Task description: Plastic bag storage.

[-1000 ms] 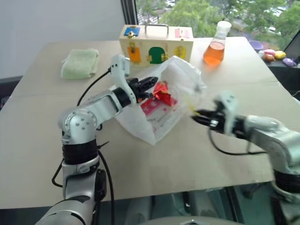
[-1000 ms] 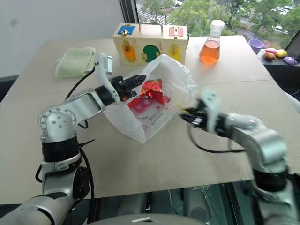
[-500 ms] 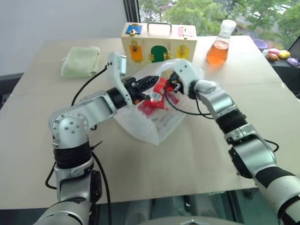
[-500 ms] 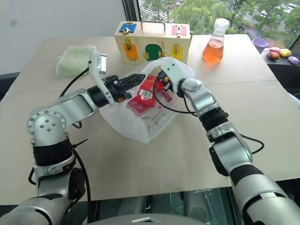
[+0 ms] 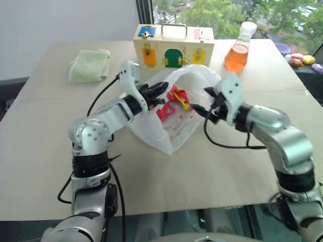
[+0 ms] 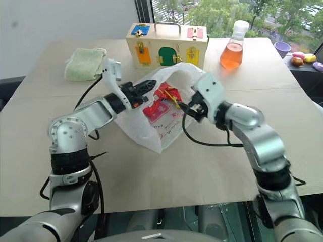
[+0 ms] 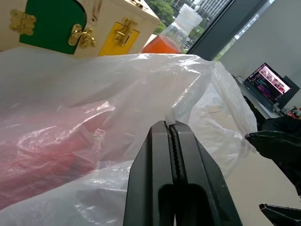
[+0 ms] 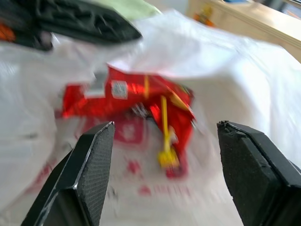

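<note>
Plastic bag lies mid-table, mouth lifted and open toward the near right side, just near of the wooden latch box. Left gripper comes in from the left; its two black fingers are pressed together on a fold of the bag's rim, seen clearly in the left wrist view, film pinched between the pads. Right gripper sits at the bag's right edge, fingers spread wide with nothing between them, pointing into the bag mouth. Red snack packet lies inside the bag, crumpled, with a yellow strip across it; it is apart from both right fingers. Folded pale green cloth at far left of the table. Flask of orange liquid at far right, beside the box.
</note>
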Robot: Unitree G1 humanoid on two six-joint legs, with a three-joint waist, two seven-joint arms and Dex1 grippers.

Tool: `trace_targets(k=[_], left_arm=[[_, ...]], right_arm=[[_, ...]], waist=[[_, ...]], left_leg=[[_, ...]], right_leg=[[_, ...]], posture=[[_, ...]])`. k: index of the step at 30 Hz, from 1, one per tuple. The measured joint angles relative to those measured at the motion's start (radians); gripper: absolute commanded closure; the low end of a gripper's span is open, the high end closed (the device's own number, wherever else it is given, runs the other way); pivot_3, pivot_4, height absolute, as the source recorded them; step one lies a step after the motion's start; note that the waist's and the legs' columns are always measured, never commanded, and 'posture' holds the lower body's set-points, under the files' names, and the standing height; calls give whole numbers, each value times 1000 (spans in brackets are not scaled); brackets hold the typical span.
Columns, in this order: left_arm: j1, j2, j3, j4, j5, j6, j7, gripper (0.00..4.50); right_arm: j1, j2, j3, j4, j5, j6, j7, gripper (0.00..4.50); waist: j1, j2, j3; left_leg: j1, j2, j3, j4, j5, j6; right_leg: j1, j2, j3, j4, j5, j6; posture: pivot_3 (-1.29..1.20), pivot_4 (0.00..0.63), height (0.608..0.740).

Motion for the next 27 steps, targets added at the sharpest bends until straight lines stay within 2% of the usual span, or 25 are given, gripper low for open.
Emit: trace_targets(k=[3,7,10,14,15,19,22,23,27], left_arm=[[-5,1,0,1,8,0,-19,4500],[-8,1,-9,1,13,2,-37,4500],[-14,3,-11,0,22,6,-42,4500],[-15,12,-12,-11,30,10,-46,4500],[-15,14,-12,-15,30,10,-49,4500],[11,31,-36,-53,45,-23,-117,4500],[48,83,14,-53,-87,32,-217,3712],[54,97,29,-53,-116,47,-228,3307],[160,266,187,-54,-456,161,-284,1374]], right_arm=[[16,18,-33,-47,-27,96,-100,1034],[-34,78,-16,55,-118,109,-244,1034],[-76,103,13,219,-184,41,-309,1859],[-95,116,1,311,-205,-26,-328,3909],[-98,116,-2,314,-205,-31,-328,4303],[-101,114,-28,317,-198,-62,-315,4414],[-104,112,-39,318,-192,-66,-301,4500],[-104,110,-40,321,-192,-65,-299,4500],[-105,113,-50,322,-186,-70,-287,4500]], waist=[[-6,0,0],[-12,0,0],[-12,0,0],[-10,0,0],[-10,0,0],[-10,0,0],[-17,0,0],[-17,0,0],[-22,1,0]], left_leg=[[2,1,0,0,1,-1],[2,1,0,0,1,-1],[1,0,0,0,1,-1],[-1,0,0,0,1,-1],[-1,0,0,0,1,-1],[-1,0,0,-1,1,-1],[0,1,0,-1,1,-1],[0,1,0,-1,1,-1],[0,3,0,-1,1,-1]], right_leg=[[1,2,1,0,0,0],[1,2,1,1,0,0],[1,2,2,0,0,-1],[0,1,1,-1,0,-1],[0,1,1,-1,0,-1],[0,1,1,-1,0,-1],[0,1,1,0,0,-1],[0,2,1,0,0,-1],[-2,3,1,1,0,-1]], posture=[[0,150,740],[0,150,740],[0,150,740],[0,150,740],[0,150,740],[0,150,740],[0,150,740],[0,150,740],[0,150,740]])
